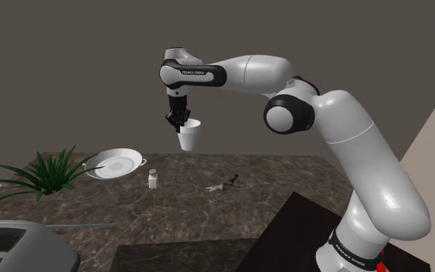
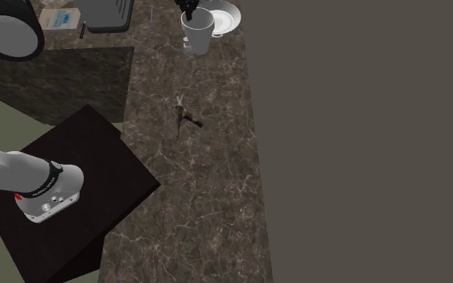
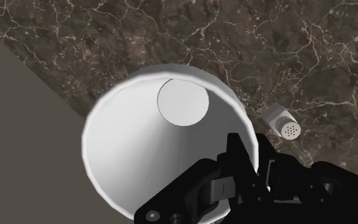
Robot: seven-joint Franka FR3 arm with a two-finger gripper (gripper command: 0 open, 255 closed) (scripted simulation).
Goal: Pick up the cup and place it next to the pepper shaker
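End effector (image 1: pixel 180 124) clamped on rim of 1 white cup (image 1: pixel 190 138), above counter (image 1: pixel 285 185) w/ 1 shaker (image 1: pixel 153 179), 1 plate (image 1: pixel 115 164).

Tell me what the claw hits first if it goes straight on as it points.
The claw, shut on the cup, points down; the cup would land on bare counter first. The shaker stands aside, probably clear, though depth is uncertain.

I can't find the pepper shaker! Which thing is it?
Look at the dark marbled counter. Between the white dish and the small brown thing stands the pepper shaker. It is the tiny upright white bottle, far smaller than the dish.
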